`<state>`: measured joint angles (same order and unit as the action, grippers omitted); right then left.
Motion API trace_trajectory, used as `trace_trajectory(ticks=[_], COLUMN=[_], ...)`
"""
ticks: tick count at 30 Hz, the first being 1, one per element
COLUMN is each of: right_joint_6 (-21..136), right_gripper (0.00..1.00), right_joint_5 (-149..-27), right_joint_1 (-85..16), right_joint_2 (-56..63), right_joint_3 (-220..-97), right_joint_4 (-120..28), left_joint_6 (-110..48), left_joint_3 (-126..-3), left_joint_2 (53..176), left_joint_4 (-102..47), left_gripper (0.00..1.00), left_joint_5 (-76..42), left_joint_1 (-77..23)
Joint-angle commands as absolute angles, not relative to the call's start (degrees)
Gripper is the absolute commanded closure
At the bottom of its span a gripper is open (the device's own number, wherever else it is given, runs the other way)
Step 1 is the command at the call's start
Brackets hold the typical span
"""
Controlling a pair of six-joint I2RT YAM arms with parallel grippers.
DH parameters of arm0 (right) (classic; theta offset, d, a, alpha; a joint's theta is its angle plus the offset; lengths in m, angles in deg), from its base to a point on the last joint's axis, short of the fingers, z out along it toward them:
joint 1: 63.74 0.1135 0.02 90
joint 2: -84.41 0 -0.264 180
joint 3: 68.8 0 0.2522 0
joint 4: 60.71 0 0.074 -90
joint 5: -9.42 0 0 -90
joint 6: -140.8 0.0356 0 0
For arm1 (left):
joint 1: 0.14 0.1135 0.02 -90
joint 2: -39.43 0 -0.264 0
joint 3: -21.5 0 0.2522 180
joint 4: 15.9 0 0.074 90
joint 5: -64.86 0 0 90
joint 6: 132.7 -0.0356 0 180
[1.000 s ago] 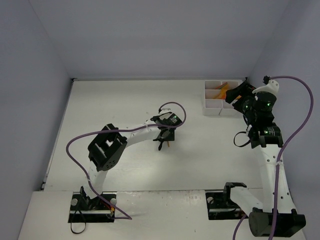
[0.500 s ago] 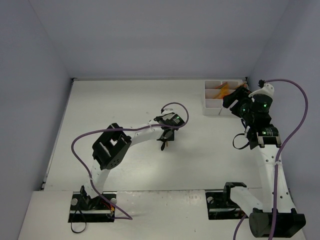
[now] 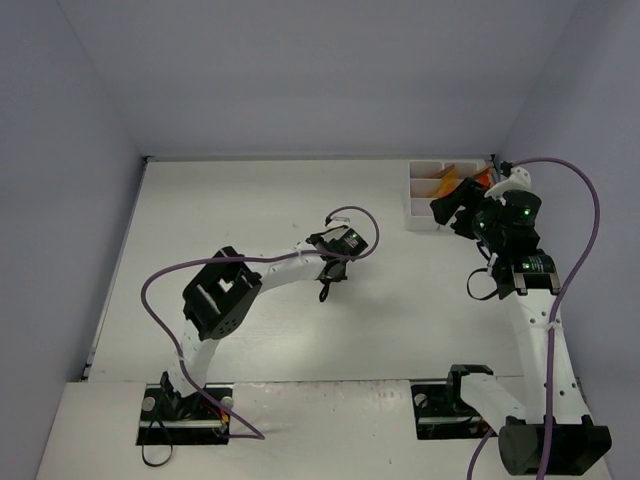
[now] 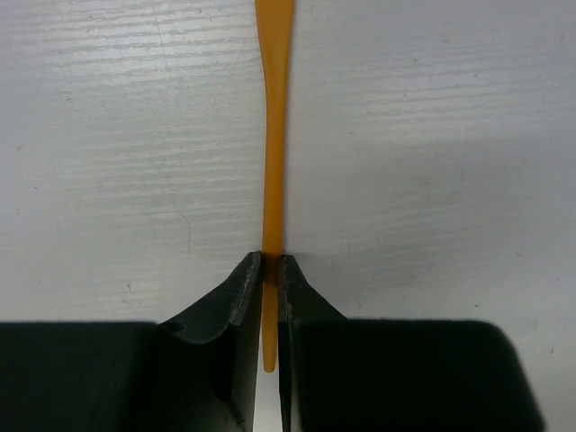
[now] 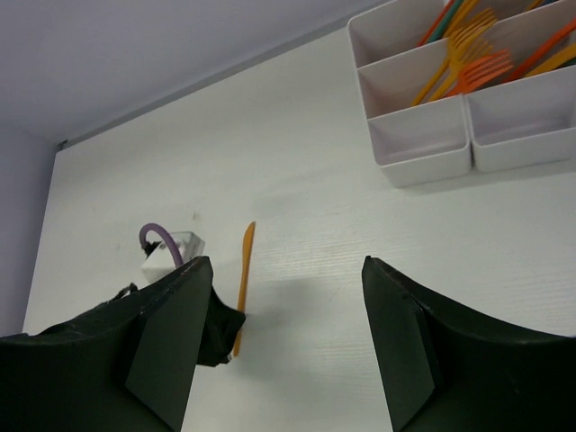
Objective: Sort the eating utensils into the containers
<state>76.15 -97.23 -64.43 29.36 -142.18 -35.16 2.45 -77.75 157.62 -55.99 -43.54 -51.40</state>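
Observation:
An orange plastic knife [image 4: 273, 135] lies flat on the white table, and my left gripper [image 4: 270, 261] is shut on its handle end, low over the table's middle [image 3: 325, 288]. The right wrist view also shows the knife [image 5: 243, 270], its blade pointing away from the left gripper's black fingers [image 5: 216, 328]. The containers, a white tray [image 5: 423, 164] at the far right [image 3: 424, 212], hold several orange and red forks [image 5: 468, 63]. My right gripper [image 5: 286, 263] stands open and holds nothing, hovering just in front of the tray [image 3: 447, 208].
The two near compartments [image 5: 526, 135] of the tray look empty. A purple cable [image 3: 165, 280] loops over the left arm. Grey walls close in the table at the back and on both sides.
My left gripper has shut on the orange knife's handle. The right gripper has shifted slightly left, still close by the tray, staying open.

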Motion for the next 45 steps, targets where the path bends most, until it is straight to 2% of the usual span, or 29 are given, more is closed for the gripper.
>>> trace_trajectory(ticks=[1,7,10,20,35,39,45], right_joint_6=[75.6,76.8,76.8,76.8,77.1,77.2,77.3], right_gripper=[0.35,0.35,0.35,0.35,0.39,0.44,0.66], right_joint_5=[-108.9,-117.8,-120.7,-122.0,-118.4,-118.4,-118.6], right_joint_1=[-64.1,-63.6,-62.0,-57.4,-55.1,-55.0,-54.8], right_joint_2=[26.9,24.2,21.7,17.5,15.8,15.7,15.6], right_joint_3=[-140.6,-140.6,-142.6,-147.6,-148.5,-148.7,-148.9], right_joint_4=[-37.9,-38.0,-38.0,-38.0,-38.2,-38.2,-38.5], left_joint_6=[-8.0,-21.2,-24.6,-25.5,-25.0,-24.9,-24.9], left_joint_3=[-72.7,-62.4,-62.5,-65.5,-67.8,-67.7,-67.8], left_joint_2=[148.3,132.7,129.1,124.3,122.3,121.9,121.8], left_joint_4=[-51.7,-33.8,-32.6,-31.5,-30.6,-29.0,-28.4], left_gripper=[1.00,1.00,1.00,1.00,1.00,1.00,1.00], left_joint_5=[-43.9,-31.2,-26.1,-17.7,-14.5,-13.7,-13.3], left_joint_1=[-50.9,-50.9,-50.9,-52.3,-54.1,-54.4,-54.7])
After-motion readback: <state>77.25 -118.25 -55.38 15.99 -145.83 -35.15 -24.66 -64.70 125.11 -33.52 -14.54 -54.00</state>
